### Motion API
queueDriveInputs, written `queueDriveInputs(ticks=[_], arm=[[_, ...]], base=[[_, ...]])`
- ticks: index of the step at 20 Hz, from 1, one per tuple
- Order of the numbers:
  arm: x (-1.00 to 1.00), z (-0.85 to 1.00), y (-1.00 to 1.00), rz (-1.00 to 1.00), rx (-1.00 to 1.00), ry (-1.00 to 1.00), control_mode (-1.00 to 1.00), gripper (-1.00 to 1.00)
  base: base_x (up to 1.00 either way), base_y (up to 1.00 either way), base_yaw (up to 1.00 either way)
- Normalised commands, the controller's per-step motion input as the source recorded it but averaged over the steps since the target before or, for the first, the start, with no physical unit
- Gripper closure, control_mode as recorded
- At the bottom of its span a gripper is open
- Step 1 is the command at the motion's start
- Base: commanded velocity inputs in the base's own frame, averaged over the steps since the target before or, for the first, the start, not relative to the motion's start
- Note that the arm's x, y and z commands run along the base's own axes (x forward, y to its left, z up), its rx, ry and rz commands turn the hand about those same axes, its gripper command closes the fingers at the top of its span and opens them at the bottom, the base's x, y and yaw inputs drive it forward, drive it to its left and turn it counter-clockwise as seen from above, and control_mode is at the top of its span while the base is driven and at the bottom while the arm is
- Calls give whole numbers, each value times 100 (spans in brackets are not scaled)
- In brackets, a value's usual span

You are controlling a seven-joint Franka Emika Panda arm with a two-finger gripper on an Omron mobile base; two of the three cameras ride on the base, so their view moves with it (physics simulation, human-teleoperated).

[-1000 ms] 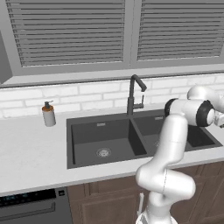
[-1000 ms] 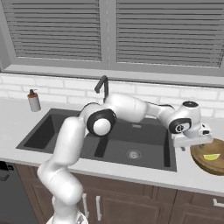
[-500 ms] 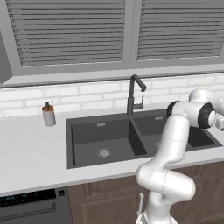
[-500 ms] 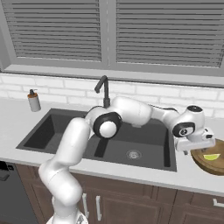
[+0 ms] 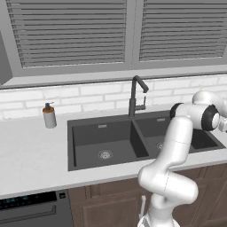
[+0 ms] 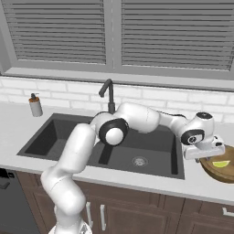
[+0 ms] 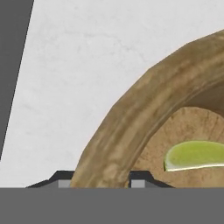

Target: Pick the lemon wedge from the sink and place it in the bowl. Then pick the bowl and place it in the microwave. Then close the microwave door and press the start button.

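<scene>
R base view, L to R: soap bottle upper left on the tabletop, sink center w/ faucet behind it. My arm reaches across to mid-right; gripper sits over the left rim of the bowl at the right edge. Lemon wedge lies inside the bowl. Hand view: bowl rim runs between the two fingertips at bottom, wedge lower right. Jaws straddle the rim; can't tell if they pinch it.
</scene>
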Motion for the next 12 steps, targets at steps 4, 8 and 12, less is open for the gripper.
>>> queueDriveInputs(ticks=[4, 8, 12], arm=[[0, 0, 0, 0, 0, 4, -100, 100], [-27, 15, 34, 0, -2, 0, -100, 100], [-55, 49, 34, 10, -5, -9, -100, 100]], base=[[0, 0, 0], [0, 0, 0], [0, 0, 0]])
